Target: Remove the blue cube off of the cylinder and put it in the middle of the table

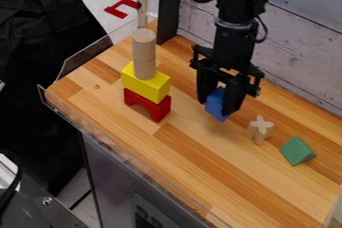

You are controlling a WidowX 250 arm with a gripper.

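The black gripper [219, 101] hangs down over the right-centre part of the table, its fingers on either side of the blue cube [216, 106] and shut on it. Part of the cube is hidden behind the fingers. Whether its bottom rests on the wood or hangs just above it, I cannot tell. Left of the gripper, the pale wooden cylinder [143, 54] stands upright on a yellow block [145, 83], with nothing on its top. Below the yellow block is a red arch block [147, 104].
Right of the gripper a small pale star-shaped wooden piece [260, 129] stands on the table [194, 157], with a green triangular block [296, 151] farther right. A clear rim [123, 154] runs along the near left edge, and a whitewashed plank wall [300, 37] rises behind.
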